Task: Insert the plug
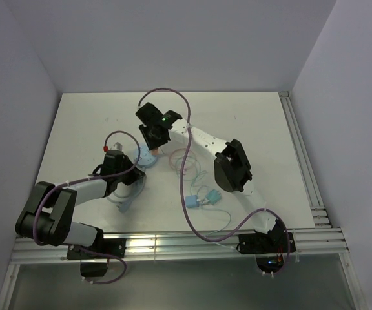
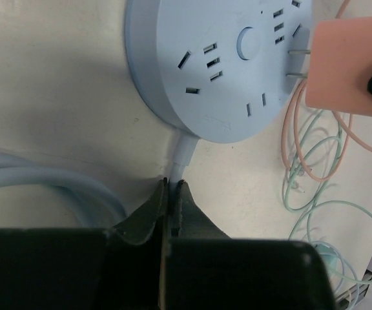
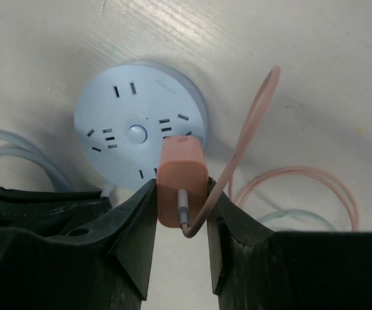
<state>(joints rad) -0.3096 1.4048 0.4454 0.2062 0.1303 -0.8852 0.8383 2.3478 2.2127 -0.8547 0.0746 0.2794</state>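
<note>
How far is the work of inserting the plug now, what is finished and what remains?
Done: the right end effector is shut on the pink plug and holds it over the round socket. In hand: the prongs are bare, near the slots but not in; the left end effector is shut at the socket's cord. Left: line up the prongs, push them in, let go.

Open table (image 1: pixel 237 116) beyond socket hub (image 3: pixel 124 110), plug (image 3: pixel 181 184) over rim, cable loops (image 3: pixel 294 171) alongside, left hand (image 2: pixel 171 186) blocking cord side
</note>
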